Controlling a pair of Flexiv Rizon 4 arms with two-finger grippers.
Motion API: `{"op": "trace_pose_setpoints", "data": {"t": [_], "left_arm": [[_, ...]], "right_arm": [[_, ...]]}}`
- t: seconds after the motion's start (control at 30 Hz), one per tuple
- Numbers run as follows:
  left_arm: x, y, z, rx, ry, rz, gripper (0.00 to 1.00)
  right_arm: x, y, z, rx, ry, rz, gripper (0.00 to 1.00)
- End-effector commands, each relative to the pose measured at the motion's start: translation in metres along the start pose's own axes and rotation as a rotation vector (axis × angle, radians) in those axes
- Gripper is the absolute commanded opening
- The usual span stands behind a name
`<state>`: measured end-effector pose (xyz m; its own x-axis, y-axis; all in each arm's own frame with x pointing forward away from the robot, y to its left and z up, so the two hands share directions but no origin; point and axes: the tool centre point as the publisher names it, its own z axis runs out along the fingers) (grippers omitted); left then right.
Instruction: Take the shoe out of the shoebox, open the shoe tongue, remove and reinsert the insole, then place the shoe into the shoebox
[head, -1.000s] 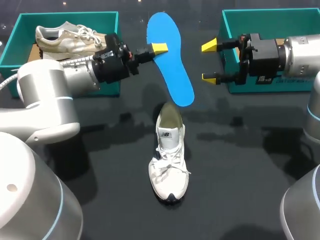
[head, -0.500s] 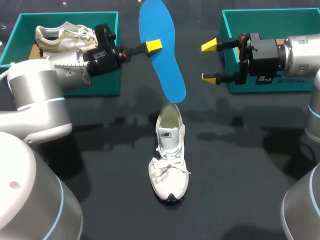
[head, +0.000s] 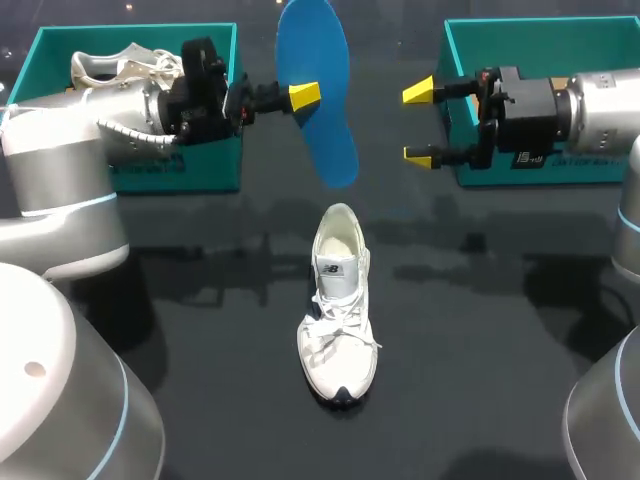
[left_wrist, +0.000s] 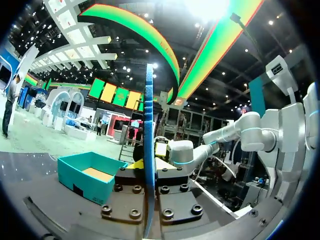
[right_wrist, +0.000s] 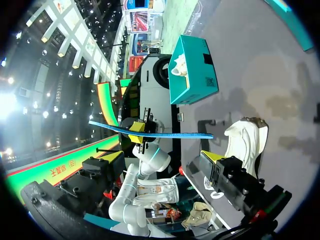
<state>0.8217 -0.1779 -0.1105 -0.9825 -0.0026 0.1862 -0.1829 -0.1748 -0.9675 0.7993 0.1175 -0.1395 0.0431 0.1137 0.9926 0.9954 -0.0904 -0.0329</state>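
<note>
Finding: my left fingers (head: 303, 96) are closed on the blue insole (head: 318, 90), gripping it by one long edge near its middle. The left wrist view shows the insole edge-on between them, pinched from both sides.

The insole hangs clear of the desk (head: 480, 330), its long axis running steeply down from the fingers. The narrower end appears to be the lower one, though the angle is poor and I would not swear to it.

The white shoe (head: 338, 305) sits on the desk below those fingers and nearer my base. It is upright, toe toward me, with its open collar facing the insole's lower end. There is a plain gap between them and no contact.

My right fingers (head: 418, 90) are spread wide and hold nothing. They hover level with the insole, just beside it and well above the shoe.

Judgement: reinsertion falls to the left arm. The insole's long axis is still far from in line with the shoe's, so the move is a large turn, then down and into the collar.

Surface: dark, glossy and reflective. The left shoebox (head: 130, 35) behind the left fingers holds a second shoe (head: 110, 68). The right shoebox (head: 520, 25) stands behind the right fingers.
</note>
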Motion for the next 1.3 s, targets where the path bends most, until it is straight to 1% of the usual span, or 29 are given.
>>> {"op": "trace_pose_setpoints", "data": {"t": [0.03, 0.37, 0.43, 0.47, 0.5, 0.53, 0.57, 0.67, 0.7, 0.73, 1.03, 1.07, 1.1, 1.13, 1.2, 1.23, 1.27, 1.3], "left_arm": [[-0.006, 0.015, 0.001, -0.114, 0.078, 0.964, 0.00], [-0.006, 0.015, 0.001, -0.114, 0.078, 0.964, 0.00], [0.001, 0.010, 0.002, -0.107, 0.104, 1.134, 0.00], [0.004, 0.007, 0.002, -0.090, 0.131, 1.188, 0.00], [0.007, 0.005, 0.002, -0.050, 0.157, 1.241, 0.00], [0.010, 0.004, 0.001, -0.034, 0.176, 1.304, 0.00], [0.011, 0.005, 0.002, -0.042, 0.192, 1.371, 0.00], [0.015, 0.011, 0.004, -0.011, 0.235, 1.637, 0.00], [0.014, 0.016, 0.004, -0.018, 0.247, 1.735, 0.00], [0.012, 0.021, 0.005, -0.053, 0.245, 1.792, 0.00], [0.012, 0.021, 0.005, -0.053, 0.245, 1.792, 0.00], [0.012, 0.021, 0.005, -0.028, 0.246, 1.782, 0.00], [0.012, 0.021, 0.005, -0.018, 0.248, 1.827, 0.00], [0.012, 0.021, 0.005, -0.047, 0.247, 1.884, 0.00], [0.011, 0.021, 0.005, -0.028, 0.250, 1.938, 0.00], [0.009, 0.022, 0.005, -0.055, 0.252, 1.968, 0.00], [0.008, 0.024, 0.006, -0.056, 0.267, 2.007, 0.00], [0.008, 0.024, 0.006, -0.056, 0.255, 2.038, 0.00]], "right_arm": [[0.000, 0.000, 0.001, -0.002, -0.002, 0.001, 1.00], [0.000, 0.000, 0.001, -0.002, -0.002, 0.001, 1.00], [0.000, 0.000, 0.001, -0.002, -0.002, 0.001, 1.00], [0.000, 0.000, 0.001, -0.002, -0.002, 0.001, 1.00], [0.000, 0.000, 0.001, -0.002, -0.002, 0.001, 1.00], [0.000, 0.000, 0.001, -0.002, -0.002, 0.001, 1.00], [0.000, 0.000, 0.001, -0.002, -0.002, 0.001, 1.00], [0.000, 0.000, 0.001, -0.002, -0.002, 0.001, 1.00], [0.000, 0.000, 0.001, -0.002, -0.002, 0.001, 1.00], [0.000, 0.000, 0.001, -0.002, -0.002, 0.001, 1.00], [0.000, 0.000, 0.001, -0.002, -0.002, 0.001, 1.00], [0.000, 0.000, 0.001, -0.002, -0.002, 0.001, 1.00], [0.000, 0.000, 0.001, -0.002, -0.002, 0.001, 1.00], [0.000, 0.000, 0.001, -0.002, -0.002, 0.001, 1.00], [0.000, 0.000, 0.001, -0.002, -0.002, 0.001, 1.00], [0.000, 0.000, 0.001, -0.002, -0.002, 0.001, 1.00], [0.000, 0.000, 0.001, -0.002, -0.002, 0.001, 1.00], [0.000, 0.000, 0.001, -0.002, -0.002, 0.001, 1.00]]}}
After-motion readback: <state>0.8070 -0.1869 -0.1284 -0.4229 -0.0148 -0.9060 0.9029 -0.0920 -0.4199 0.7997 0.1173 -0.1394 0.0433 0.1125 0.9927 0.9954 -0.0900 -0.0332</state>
